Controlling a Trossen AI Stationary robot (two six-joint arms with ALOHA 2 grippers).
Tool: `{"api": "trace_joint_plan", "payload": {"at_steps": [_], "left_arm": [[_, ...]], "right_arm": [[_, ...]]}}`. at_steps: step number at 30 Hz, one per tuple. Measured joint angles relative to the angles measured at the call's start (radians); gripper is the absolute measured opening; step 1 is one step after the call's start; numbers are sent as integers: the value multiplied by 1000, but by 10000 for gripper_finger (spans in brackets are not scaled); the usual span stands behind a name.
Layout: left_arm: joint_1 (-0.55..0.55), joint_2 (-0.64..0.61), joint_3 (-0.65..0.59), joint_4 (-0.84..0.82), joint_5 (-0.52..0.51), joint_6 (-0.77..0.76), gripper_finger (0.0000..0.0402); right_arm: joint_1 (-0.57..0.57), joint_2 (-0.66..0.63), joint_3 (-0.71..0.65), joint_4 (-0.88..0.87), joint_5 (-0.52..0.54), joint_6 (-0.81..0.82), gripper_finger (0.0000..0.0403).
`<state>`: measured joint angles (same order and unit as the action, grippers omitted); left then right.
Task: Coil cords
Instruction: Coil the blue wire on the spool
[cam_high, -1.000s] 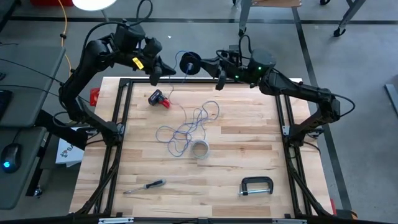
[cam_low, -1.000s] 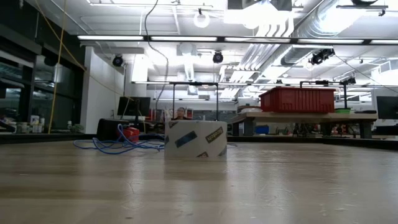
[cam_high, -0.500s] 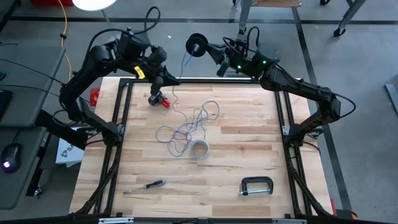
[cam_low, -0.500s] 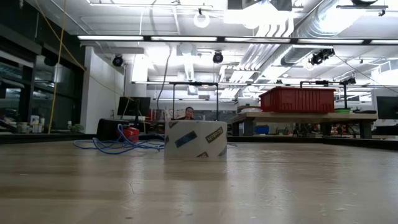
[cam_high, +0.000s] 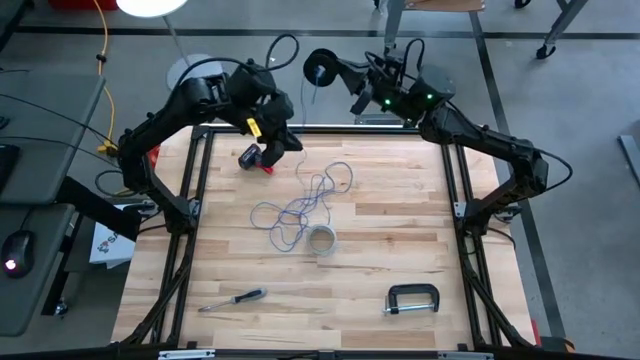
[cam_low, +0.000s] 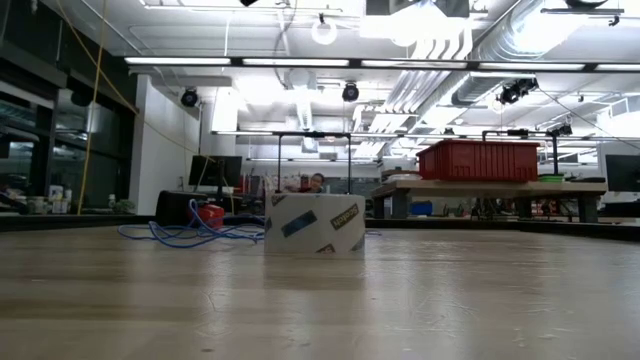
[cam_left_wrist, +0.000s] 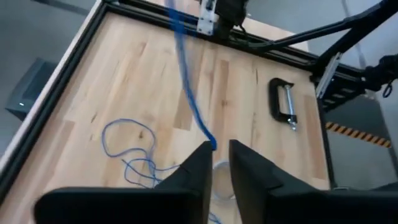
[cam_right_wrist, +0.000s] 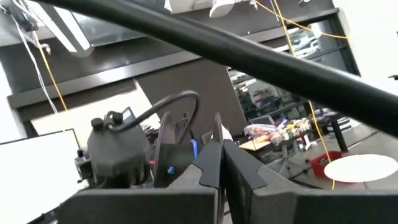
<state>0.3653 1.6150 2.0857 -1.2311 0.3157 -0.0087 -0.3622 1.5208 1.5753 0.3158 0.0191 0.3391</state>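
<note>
Pale wooden planks made up the desk (cam_high: 400, 240), framed in black rail. Over its far-left part, the left claw (cam_left_wrist: 216, 157) was easing open around the blue cord (cam_left_wrist: 186, 87), apparently to let that strand go; the loose tangle lay below and just beyond it. Farther right, beyond the far rail, the right claw (cam_high: 345, 80) was clenched on a black spool (cam_high: 318, 68), held aloft, likely so cord could wind onto it.

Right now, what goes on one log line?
left gripper: slightly open around blue cord, opening | right gripper: shut on spool, beyond table's far edge | rest of cord: loose on table
</note>
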Motion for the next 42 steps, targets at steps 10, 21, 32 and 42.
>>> {"api": "trace_joint_plan", "payload": {"at_steps": [10, 21, 32, 42], "left_arm": [[8, -54, -195, 100, -66, 32, 151], [8, -237, -634, 563, -301, 26, 170], [6, -230, -747, 838, -324, 147, 170], [-6, -226, -746, 866, -219, 124, 170]], "right_arm": [[-14, 0, 0, -1, -28, 0, 0], [-18, 0, 0, 4, -62, -1, 0], [-19, 0, 0, 4, -80, -4, 0], [-31, 0, 0, 3, -93, 1, 0]]}}
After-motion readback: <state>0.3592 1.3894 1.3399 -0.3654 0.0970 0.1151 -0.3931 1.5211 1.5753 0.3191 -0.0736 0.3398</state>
